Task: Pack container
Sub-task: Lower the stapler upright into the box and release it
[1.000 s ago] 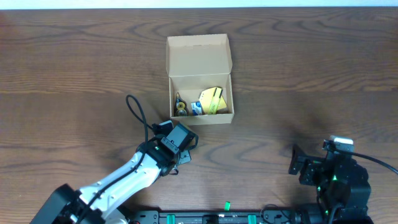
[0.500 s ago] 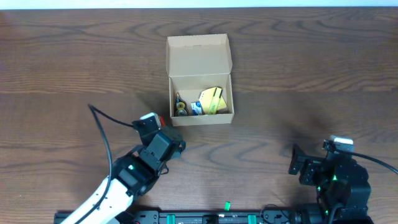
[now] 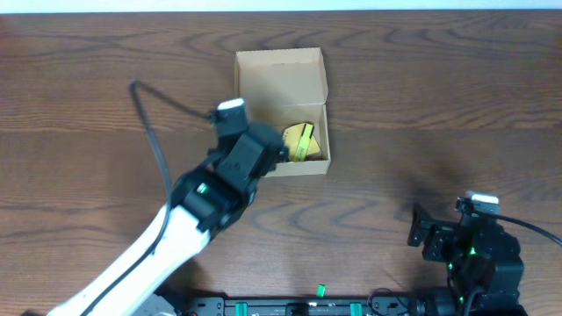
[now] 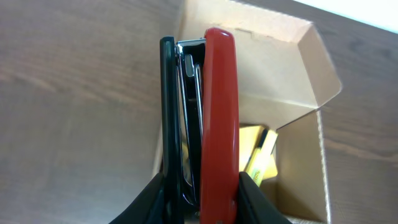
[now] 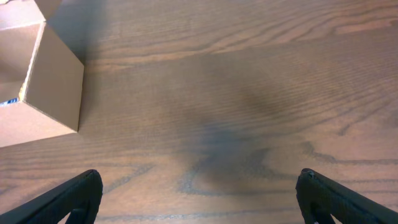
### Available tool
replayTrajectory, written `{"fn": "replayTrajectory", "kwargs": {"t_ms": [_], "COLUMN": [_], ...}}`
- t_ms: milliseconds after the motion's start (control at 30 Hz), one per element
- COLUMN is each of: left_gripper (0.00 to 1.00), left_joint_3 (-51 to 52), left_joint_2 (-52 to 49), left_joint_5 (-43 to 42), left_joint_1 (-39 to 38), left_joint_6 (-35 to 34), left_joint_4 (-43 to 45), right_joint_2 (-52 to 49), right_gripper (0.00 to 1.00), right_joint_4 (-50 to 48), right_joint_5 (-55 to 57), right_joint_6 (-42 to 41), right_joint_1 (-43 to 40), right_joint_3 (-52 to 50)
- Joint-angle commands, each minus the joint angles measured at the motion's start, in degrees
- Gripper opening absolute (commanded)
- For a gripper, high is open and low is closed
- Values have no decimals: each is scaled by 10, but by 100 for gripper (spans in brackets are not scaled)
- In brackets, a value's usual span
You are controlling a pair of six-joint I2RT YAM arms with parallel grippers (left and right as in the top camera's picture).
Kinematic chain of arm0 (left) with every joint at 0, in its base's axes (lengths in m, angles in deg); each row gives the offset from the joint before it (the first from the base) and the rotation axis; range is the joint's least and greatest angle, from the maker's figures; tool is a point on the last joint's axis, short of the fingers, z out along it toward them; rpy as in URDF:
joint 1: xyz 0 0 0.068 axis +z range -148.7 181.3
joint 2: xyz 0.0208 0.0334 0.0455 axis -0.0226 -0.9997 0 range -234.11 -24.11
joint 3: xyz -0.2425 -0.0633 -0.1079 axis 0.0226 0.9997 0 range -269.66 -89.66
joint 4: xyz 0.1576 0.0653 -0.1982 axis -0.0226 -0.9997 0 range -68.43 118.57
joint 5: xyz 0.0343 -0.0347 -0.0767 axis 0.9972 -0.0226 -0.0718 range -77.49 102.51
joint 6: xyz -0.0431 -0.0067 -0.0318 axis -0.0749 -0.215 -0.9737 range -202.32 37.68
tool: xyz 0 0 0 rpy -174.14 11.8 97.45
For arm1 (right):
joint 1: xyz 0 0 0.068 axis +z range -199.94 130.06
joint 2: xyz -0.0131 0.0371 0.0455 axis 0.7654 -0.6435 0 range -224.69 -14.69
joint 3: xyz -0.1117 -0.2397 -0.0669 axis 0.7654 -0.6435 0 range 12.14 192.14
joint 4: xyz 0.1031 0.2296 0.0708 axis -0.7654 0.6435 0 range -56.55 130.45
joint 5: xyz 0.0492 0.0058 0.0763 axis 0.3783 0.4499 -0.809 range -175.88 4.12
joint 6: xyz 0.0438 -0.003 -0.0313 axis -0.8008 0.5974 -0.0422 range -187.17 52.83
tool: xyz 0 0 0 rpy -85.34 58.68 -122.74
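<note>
Overhead: cardboard box sits on the worktop, mid-width and nearer the far edge, with its flap lid laid back toward that edge. The left arm reaches in from the near left corner. The left gripper is over the box's near left corner and covers that part of the inside. A yellow item shows in the box's right half. The black cable loops off the arm to the left. The right gripper sits low by the near edge toward the right corner, well apart from the box.

Left wrist: the jaws are clamped on a red stapler, one finger on its black base side and the other on the red top. The stapler points lengthwise away from the camera, its far end above the box's open mouth, with the yellow item below to the right.

Right wrist: the jaws are spread wide with nothing between them, only bare wood below. The box's corner is at the upper left of this view, and nothing touches it.
</note>
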Motion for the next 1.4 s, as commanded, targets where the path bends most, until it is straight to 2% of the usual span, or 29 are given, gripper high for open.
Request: {"fn": "replayTrajectory", "kwargs": {"t_ms": [0, 167, 433, 967, 1033, 1167, 1367], "left_gripper": [16, 15, 9, 9, 12, 26, 39], "left_joint_3": [-55, -98, -101, -101, -101, -101, -101], "left_joint_2": [-61, -147, -236, -302, -302, -302, -302], "left_joint_5": [7, -68, -176, -220, -219, -218, -217], "left_joint_1": [5, 36, 78, 83, 83, 84, 84], "left_joint_6": [53, 75, 98, 100, 100, 100, 100], "left_joint_4": [-10, -9, -2, 26, 26, 26, 26], "right_joint_2": [3, 3, 3, 3, 3, 3, 3], "right_gripper": [99, 99, 99, 99, 99, 99, 99], "right_joint_4": [0, 0, 0, 0, 0, 0, 0], "right_joint_5": [-2, -2, -2, -2, -2, -2, -2], "right_joint_6": [8, 8, 8, 8, 8, 8, 8], "right_joint_1": [-5, -5, -5, -5, -5, -5, -5], "right_joint_3": [0, 0, 0, 0, 0, 0, 0]}}
